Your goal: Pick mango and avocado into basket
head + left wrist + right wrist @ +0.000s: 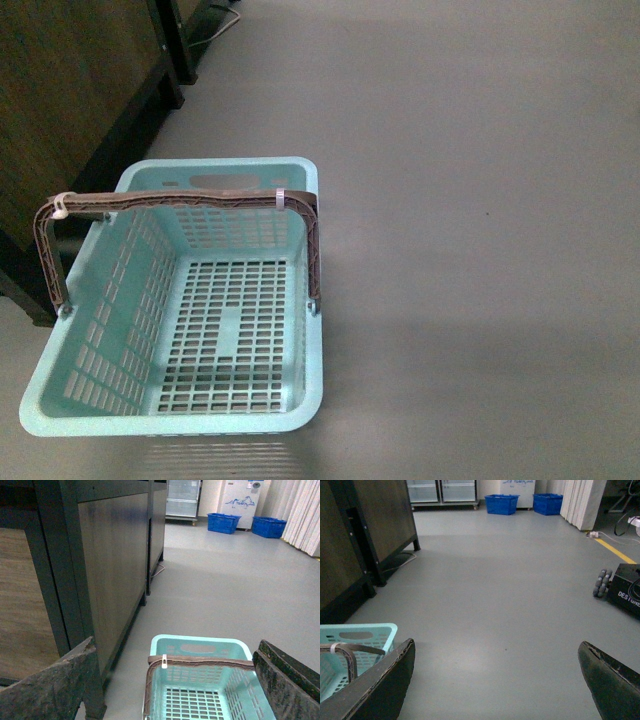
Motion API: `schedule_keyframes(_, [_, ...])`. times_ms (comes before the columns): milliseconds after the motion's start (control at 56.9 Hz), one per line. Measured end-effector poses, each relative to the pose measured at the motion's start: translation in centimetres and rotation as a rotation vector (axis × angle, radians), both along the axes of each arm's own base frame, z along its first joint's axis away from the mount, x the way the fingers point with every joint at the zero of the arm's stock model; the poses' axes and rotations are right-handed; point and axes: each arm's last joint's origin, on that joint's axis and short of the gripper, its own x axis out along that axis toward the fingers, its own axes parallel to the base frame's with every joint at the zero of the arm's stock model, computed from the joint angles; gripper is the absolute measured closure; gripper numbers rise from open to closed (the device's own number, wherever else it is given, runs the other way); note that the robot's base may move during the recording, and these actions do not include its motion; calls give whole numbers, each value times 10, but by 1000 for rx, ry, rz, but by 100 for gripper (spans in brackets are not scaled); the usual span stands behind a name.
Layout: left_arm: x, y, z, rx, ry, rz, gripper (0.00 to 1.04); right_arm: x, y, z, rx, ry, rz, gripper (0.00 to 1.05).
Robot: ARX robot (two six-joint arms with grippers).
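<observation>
Nearest the lens, the left tool point(175, 650) frames its wrist view with jaws wide apart and nothing between them. The right tool point(496, 645) is spread the same way and also holds nothing.

Grey floor point(480, 250) runs out on every open side of the basket point(170, 424). A dark wooden cabinet point(115, 555) stands just beside the basket. The basket rests on the floor, and its slotted bottom is bare. Two blue crates point(501, 503) sit well beyond the basket by the far wall. The handle point(190, 200) stands upright across the basket's mouth, with a white zip tie point(280, 197) on its top bar.

Neither the mango nor the avocado shows in any view, so I cannot tell where they lie. With the basket empty, the task looks to be at its start, and the step in hand is probably finding the fruit. The cabinet is the only furniture close to the basket, so its unseen top seems the first place to search.

To do this well, keep the jaws apart while searching and close across the narrow middle of each fruit. Lower each fruit into the basket to one side of the handle, not over its bar. Let go low over the slotted bottom so the smooth fruit does not bounce or roll.
</observation>
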Motion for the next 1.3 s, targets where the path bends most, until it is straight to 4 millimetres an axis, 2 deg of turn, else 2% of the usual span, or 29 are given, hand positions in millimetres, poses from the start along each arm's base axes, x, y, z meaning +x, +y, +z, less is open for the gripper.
schedule_keyframes(369, [0, 0, 0, -1, 2, 6, 9, 0, 0, 0, 0, 0, 0, 9])
schedule_keyframes(457, [4, -2, -3, -192, 159, 177, 9, 0, 0, 0, 0, 0, 0, 9])
schedule_keyframes(544, [16, -5, -8, -429, 210, 276, 9, 0, 0, 0, 0, 0, 1, 9])
schedule_keyframes(615, [33, -9, -14, -662, 220, 314, 9, 0, 0, 0, 0, 0, 0, 9])
schedule_keyframes(685, [48, -14, -16, -813, 219, 325, 9, 0, 0, 0, 0, 0, 0, 9])
schedule_keyframes(720, [63, -18, -17, -918, 216, 329, 9, 0, 0, 0, 0, 0, 0, 9])
schedule_keyframes(843, [105, -33, -30, -1118, 236, 355, 9, 0, 0, 0, 0, 0, 0, 9])
schedule_keyframes(1107, [183, -69, -91, -1346, 341, 453, 9, 0, 0, 0, 0, 0, 0, 9])
schedule_keyframes(1300, [227, -94, -121, -1435, 358, 453, 9, 0, 0, 0, 0, 0, 0, 9])
